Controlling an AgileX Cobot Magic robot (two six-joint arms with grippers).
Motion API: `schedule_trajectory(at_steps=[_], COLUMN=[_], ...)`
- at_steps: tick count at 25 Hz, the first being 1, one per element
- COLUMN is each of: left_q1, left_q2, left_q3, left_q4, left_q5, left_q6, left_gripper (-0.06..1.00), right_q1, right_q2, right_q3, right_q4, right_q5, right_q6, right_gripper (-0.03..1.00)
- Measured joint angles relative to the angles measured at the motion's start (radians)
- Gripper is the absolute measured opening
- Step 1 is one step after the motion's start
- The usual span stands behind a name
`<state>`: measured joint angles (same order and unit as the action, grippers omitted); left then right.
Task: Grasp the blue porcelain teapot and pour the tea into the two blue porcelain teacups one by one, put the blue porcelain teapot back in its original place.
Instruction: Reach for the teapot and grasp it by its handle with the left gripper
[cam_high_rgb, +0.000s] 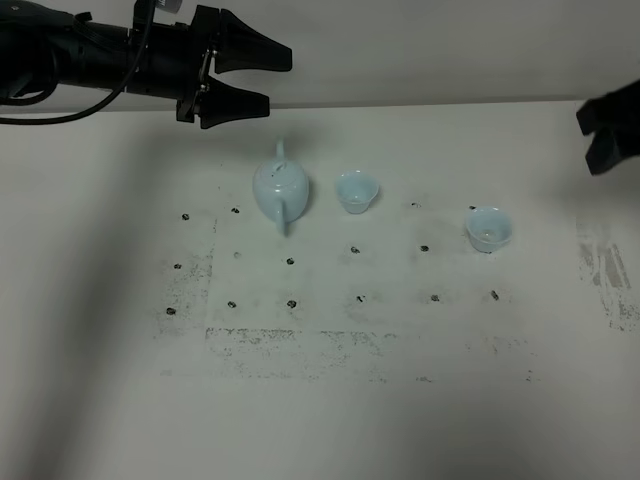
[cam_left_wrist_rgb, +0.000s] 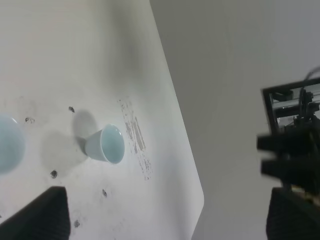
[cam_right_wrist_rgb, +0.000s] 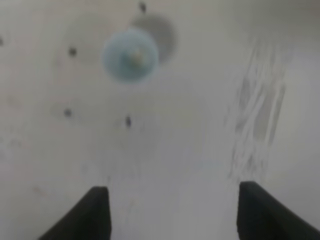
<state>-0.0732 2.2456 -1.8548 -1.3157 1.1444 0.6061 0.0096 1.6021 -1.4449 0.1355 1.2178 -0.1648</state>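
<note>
Three task pieces sit on the tabletop (cam_high_rgb: 90, 300), none held. The blue porcelain teapot (cam_high_rgb: 281, 190) stands upright and untouched. One slim part sticks out at 12 o'clock and another at 6 o'clock; I can't tell which is the spout and which the handle. The middle teacup (cam_high_rgb: 356, 190) is at 3 o'clock of the teapot, near it but apart. The right-hand teacup (cam_high_rgb: 488, 228) is well apart, at about 4 o'clock of the middle one. Both cups are upright. Contents unreadable.

The left gripper (cam_high_rgb: 272, 78) hovers at 11 o'clock of the teapot, above it, with jaws wide and nothing between them. Its arm is cut off by the frame edge. In the left wrist view only the two finger ends show, dark and blurred (cam_left_wrist_rgb: 42, 217). The right-hand teacup (cam_left_wrist_rgb: 106, 145) is clear there. A pale-blue blob (cam_left_wrist_rgb: 7, 145) is clipped by the frame edge, and I can't tell whether it is the teapot or a cup.

The right gripper (cam_high_rgb: 608, 135) sits at 2 o'clock of the right-hand teacup and is mostly cut off in the high view. The right wrist view is badly out of focus. It shows the gripper (cam_right_wrist_rgb: 172, 189) spread wide and empty, with the right-hand teacup (cam_right_wrist_rgb: 131, 55) seen from above.

Dark specks (cam_high_rgb: 291, 303) dot the tabletop, and a scuffed patch (cam_high_rgb: 605, 270) lies at 3 o'clock of the right-hand teacup.
</note>
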Motion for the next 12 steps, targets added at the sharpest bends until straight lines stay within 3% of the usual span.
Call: schedule_trajectory(at_steps=[12], left_q1=[0.000], left_q2=[0.000], left_q3=[0.000], left_q4=[0.000], left_q5=[0.002], left_q6=[0.000], left_gripper=[0.08], right_q1=[0.000], right_q2=[-0.546], right_q3=[0.615], right_q4=[-0.054], right_q5=[0.002], right_q6=[0.000], right_gripper=[0.52])
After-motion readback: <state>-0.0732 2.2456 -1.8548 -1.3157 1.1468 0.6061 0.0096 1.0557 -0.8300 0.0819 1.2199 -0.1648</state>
